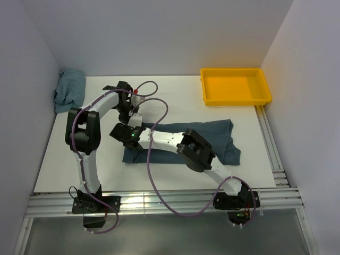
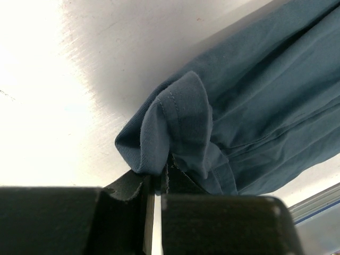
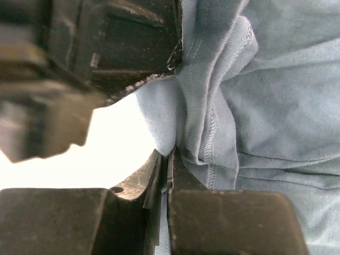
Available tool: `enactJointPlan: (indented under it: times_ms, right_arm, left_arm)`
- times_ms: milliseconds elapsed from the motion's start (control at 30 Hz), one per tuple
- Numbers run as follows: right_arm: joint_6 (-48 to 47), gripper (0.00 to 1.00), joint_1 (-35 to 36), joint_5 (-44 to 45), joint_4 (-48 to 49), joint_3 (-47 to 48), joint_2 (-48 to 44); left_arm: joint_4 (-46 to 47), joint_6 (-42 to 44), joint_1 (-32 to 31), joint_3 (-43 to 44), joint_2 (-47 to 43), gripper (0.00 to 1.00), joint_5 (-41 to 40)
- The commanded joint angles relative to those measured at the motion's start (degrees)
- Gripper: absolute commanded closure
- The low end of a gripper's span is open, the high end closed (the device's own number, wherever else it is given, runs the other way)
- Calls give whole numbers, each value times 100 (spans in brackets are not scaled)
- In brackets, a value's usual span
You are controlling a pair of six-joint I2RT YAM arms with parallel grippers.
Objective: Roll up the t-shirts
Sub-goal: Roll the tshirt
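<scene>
Slate blue-grey cotton, soft and unprinted: t-shirt (image 1: 215,139) lies folded into a long band on the white tabletop (image 1: 175,101), centre-right; long axis runs left to right in the top view, roughly parallel to the near edge; right end broader and flared, pointing toward the right wall; left end narrower, bunched up where both arms meet.

Left end effector (image 1: 131,119) comes down on that left end from the far side; in its wrist view the black fingers (image 2: 127,186) are pressed together on a small cuffed fold of the cloth (image 2: 175,122) (stitched hem visible, rolled over itself); fabric creased in long soft ridges behind.

Right end effector (image 1: 123,133) reaches across the band from the right; wrist view shows it pinching a gathered pleat of the same shirt (image 3: 276,106), double-stitched edge just beside the scuffed pads (image 3: 143,180); the other end effector looms dark and blurred at upper left.

Second t-shirt (image 1: 69,90), paler blue-grey, sits crumpled in the far left corner; yellow plastic tray (image 1: 204,87), rectangular and glossy, at far right, apart from the band.
</scene>
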Motion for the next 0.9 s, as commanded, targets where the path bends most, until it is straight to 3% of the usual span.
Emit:
enactJointPlan:
  times_ms: [0,233,333,567,733,867]
  right_arm:
    - [-29,99,-55,-402,844,-794,-514]
    - [190,100,-319,-1342,3261,-3177,-1779]
    - [418,100,-468,-1764,4307,-3931,-2044]
    - [1068,100,-793,-2608,6713,-5050,-2107]
    - [1701,100,-1004,-2995,7788,-5498,-1790]
    - [2062,100,-1118,-3145,8430,-5779,-1667]
  left_arm:
    - [-80,43,-15,261,-51,89,-102]
    - [-124,219,20,532,-191,55,126]
    - [-177,316,37,691,-270,45,328]
    - [-326,719,292,595,-551,36,1206]
    - [-545,1360,740,209,-762,34,2444]
    - [-327,1520,898,-309,-789,34,2526]
